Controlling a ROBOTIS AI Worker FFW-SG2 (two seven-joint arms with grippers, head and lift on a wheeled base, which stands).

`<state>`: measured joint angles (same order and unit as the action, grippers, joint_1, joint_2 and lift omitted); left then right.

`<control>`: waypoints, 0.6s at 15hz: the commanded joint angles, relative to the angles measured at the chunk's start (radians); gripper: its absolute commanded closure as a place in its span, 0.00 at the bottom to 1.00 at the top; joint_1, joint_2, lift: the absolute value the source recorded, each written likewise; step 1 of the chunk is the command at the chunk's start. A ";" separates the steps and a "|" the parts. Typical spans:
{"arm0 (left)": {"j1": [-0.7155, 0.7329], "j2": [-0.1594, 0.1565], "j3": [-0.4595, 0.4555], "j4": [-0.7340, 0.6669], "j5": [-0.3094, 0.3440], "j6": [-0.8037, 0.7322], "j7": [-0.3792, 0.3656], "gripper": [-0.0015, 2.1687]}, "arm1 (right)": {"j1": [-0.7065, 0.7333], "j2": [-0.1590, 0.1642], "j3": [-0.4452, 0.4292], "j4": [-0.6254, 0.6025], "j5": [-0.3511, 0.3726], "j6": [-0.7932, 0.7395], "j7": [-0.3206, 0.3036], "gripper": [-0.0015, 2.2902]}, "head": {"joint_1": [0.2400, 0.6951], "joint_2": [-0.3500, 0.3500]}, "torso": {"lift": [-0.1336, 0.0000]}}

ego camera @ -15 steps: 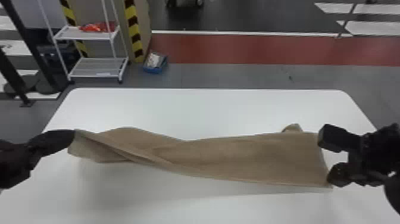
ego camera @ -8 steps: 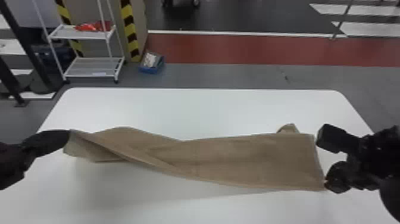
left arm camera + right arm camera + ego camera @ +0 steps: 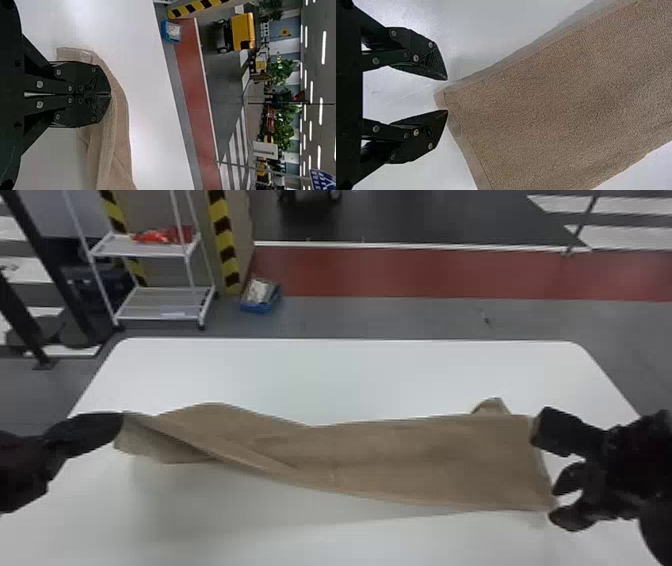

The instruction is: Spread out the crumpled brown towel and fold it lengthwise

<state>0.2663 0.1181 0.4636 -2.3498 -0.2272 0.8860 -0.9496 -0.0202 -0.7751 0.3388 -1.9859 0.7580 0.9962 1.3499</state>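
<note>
Towel (image 3: pixel 400 455): partly hidden behind left pincer (image 3: pixel 120 422), left wrist view; runs off right wrist view's edge. Counter (image 3: pixel 350 380): near side is cropped, head view. Red items (image 3: pixel 162 236), rack (image 3: pixel 120 249): too blurred to identify.

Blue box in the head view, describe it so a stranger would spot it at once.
Look past the far edge of the white table to the rack and, right of it, the black-and-yellow stripes. Just right of their foot, where grey floor meets the red strip, is the box, open with pale stuff inside. It's blue and on the floor, unlike the red items on the rack.
</note>
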 commanded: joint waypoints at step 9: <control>0.007 0.002 0.004 -0.005 0.002 0.000 -0.005 0.62 | -0.052 0.017 0.045 0.055 0.009 -0.012 0.017 0.46 | 1.00 0.48 | 0.10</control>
<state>0.2724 0.1191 0.4673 -2.3541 -0.2266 0.8866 -0.9542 -0.0710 -0.7596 0.3814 -1.9354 0.7662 0.9867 1.3499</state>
